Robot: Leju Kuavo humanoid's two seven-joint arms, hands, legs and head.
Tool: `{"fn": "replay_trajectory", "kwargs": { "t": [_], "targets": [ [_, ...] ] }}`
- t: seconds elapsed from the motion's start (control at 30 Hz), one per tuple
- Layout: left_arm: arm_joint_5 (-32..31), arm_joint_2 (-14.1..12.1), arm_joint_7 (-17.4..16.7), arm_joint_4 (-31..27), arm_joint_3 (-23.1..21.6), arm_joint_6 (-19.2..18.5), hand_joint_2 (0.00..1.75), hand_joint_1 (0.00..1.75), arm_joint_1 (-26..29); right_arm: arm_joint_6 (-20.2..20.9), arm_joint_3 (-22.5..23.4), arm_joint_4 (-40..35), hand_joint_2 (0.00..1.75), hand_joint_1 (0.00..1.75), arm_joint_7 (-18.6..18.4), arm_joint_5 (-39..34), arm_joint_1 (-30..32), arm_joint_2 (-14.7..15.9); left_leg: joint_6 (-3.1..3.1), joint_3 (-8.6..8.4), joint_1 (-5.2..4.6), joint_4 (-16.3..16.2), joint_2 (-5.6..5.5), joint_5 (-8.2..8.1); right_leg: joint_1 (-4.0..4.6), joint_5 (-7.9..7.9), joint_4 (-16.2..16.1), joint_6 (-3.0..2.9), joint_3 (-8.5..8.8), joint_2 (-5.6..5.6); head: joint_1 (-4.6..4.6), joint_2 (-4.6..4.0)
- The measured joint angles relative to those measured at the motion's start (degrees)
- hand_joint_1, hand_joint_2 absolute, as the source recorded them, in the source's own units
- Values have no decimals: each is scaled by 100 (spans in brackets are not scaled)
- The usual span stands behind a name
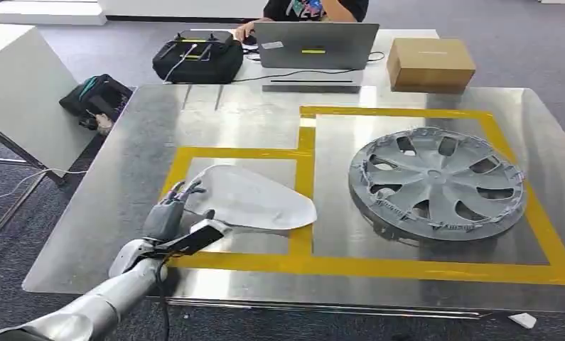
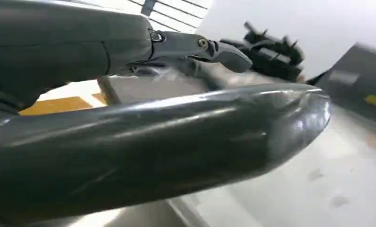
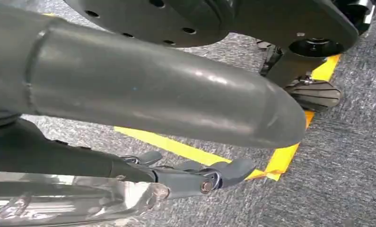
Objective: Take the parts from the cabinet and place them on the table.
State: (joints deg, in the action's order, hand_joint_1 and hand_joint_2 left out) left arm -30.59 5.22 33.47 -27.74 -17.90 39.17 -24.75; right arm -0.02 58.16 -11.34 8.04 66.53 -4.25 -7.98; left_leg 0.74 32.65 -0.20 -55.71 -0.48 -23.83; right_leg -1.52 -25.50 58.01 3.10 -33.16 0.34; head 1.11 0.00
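You are looking at the left hand (image 1: 174, 210) setting down the mirror cover (image 1: 251, 199), its left end between fingers and thumb, inside the yellow tape (image 1: 305, 153) on the table (image 1: 123, 185). It is probably light, stiff, slippery; grip its edge.

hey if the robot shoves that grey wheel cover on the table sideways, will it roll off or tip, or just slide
Probably just slide: the wheel cover lies flat on the polished metal table, which looks slick. Rolling seems unlikely, since no edge is up. It looks like thin moulded plastic with open spokes, so likely light for its size and may flex slightly if pushed at the rim.
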Motion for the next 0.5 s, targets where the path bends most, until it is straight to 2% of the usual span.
{"fn": "replay_trajectory", "kwargs": {
  "t": [0.07,0.13,0.33,0.5],
  "targets": [
    [356,7,389,-481,118,-7,0,0,271,2,19,0,0,0,24,-30,17,0,0,0,-1,0,0,-1,-1,0,0,0,0,1,0,0],
    [559,-7,561,-1065,155,-77,0,0,626,2,53,0,0,0,50,-57,39,0,-3,1,-1,0,1,-5,-1,-1,0,0,-4,2,-2,0],
    [740,-88,596,-2918,164,-249,0,0,1660,4,133,0,0,0,133,-92,55,0,-3,15,0,0,3,-7,-1,-1,-10,0,-16,6,2,0],
    [1259,-149,598,-3973,103,-748,0,0,2088,7,140,0,0,0,175,-96,52,0,-4,18,0,0,2,-7,0,-1,-13,0,-16,4,2,0]
  ]
}}
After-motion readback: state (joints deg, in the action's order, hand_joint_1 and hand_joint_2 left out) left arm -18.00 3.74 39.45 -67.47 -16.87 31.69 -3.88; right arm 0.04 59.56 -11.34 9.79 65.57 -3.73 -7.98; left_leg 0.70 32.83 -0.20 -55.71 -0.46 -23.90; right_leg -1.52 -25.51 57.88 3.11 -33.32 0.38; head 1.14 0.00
